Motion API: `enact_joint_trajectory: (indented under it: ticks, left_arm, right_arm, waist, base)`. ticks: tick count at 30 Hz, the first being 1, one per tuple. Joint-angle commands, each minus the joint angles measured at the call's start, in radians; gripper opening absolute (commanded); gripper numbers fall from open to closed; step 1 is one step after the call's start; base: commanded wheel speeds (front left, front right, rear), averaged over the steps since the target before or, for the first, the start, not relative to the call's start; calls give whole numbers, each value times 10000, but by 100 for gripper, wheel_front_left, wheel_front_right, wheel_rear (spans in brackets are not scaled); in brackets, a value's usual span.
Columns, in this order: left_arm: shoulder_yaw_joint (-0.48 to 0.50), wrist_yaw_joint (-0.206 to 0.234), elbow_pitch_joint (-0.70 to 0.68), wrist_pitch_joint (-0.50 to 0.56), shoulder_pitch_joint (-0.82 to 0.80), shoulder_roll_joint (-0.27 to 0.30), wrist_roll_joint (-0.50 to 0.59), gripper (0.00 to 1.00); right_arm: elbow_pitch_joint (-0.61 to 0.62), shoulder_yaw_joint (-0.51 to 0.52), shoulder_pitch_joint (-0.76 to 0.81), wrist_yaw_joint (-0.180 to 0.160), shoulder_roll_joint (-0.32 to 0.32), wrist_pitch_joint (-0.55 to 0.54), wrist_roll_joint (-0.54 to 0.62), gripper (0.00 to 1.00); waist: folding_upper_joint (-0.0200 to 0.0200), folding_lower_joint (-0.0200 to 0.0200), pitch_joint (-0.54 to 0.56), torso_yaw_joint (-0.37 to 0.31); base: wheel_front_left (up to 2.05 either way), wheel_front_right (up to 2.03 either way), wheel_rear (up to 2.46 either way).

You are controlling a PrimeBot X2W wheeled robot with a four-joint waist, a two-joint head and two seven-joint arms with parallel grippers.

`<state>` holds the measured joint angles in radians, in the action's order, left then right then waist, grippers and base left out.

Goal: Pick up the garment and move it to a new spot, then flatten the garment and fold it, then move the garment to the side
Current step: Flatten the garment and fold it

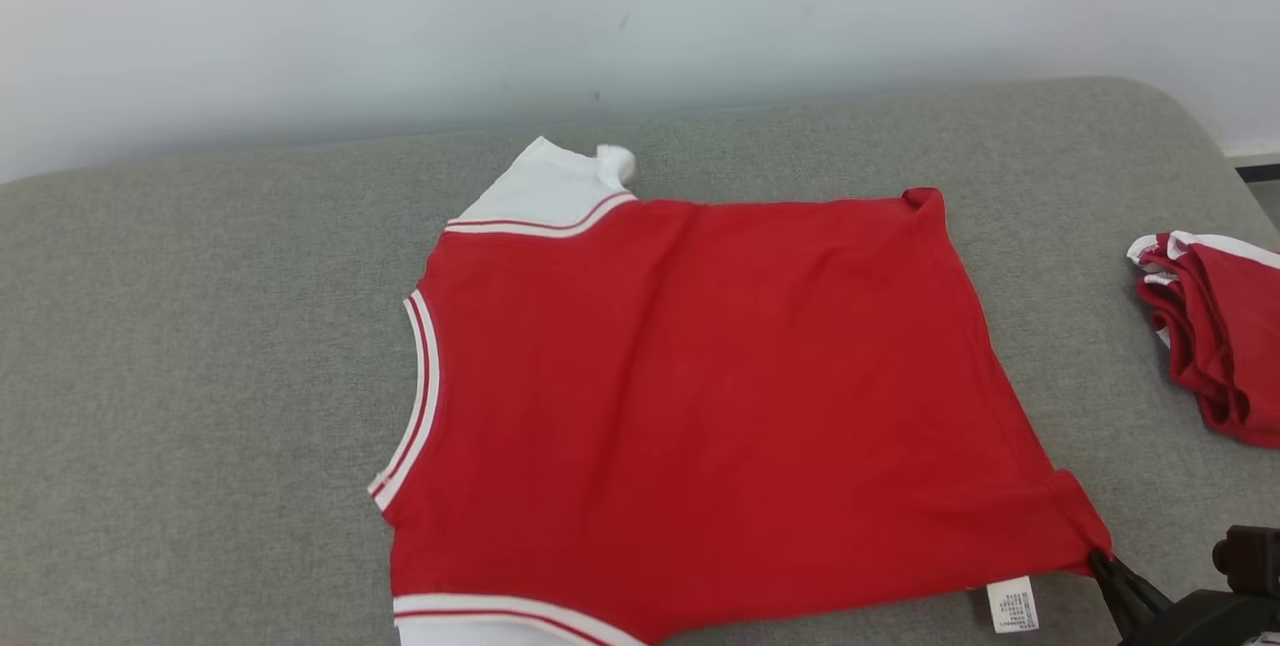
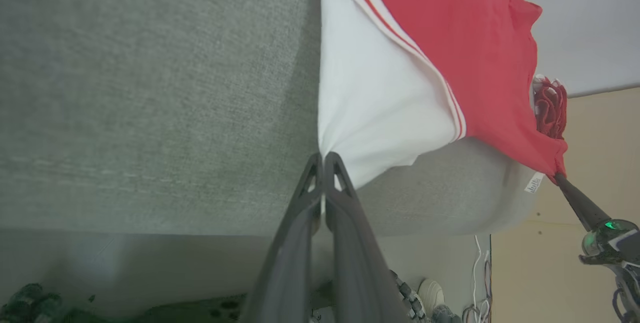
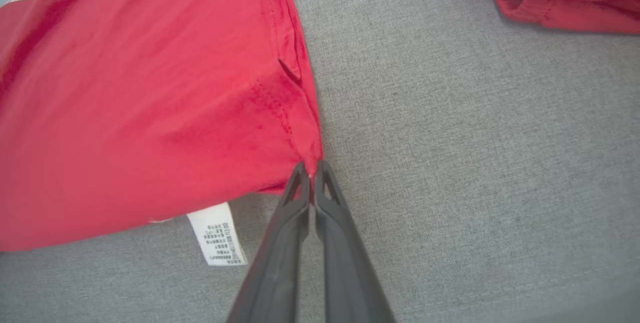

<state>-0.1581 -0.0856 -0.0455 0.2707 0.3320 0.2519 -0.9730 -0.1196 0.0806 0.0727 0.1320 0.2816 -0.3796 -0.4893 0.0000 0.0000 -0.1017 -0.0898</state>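
Note:
A red garment with white sleeves and striped trim lies spread on the grey cushion, neckline to the left. My right gripper is shut on its near right hem corner, the same pinch showing in the right wrist view with the gripper closed on red cloth. A white care label pokes out beside it. My left gripper is shut on the tip of the near white sleeve, pulled toward the cushion's front edge. The far white sleeve lies partly bunched.
A second red and white garment lies folded at the cushion's right side. A pale wall runs behind the cushion. Below the front edge, cables and a shoe are on the floor.

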Motion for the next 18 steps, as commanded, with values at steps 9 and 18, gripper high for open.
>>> enact_joint_trajectory:
  ticks: [9,18]
  left_arm:
    - [219,34,-862,-154,145,-1,-306,0]
    - [64,-309,-1056,-1209,-1072,-260,55,0]
  right_arm:
    - [592,539,604,-27,-307,7,104,0]
    - [1446,421,321,-27,-409,258,-334,0]
  waist:
    - [0,0,54,88]
    - [0,0,12,-98]
  base:
    - [0,0,0]
    - [0,0,0]
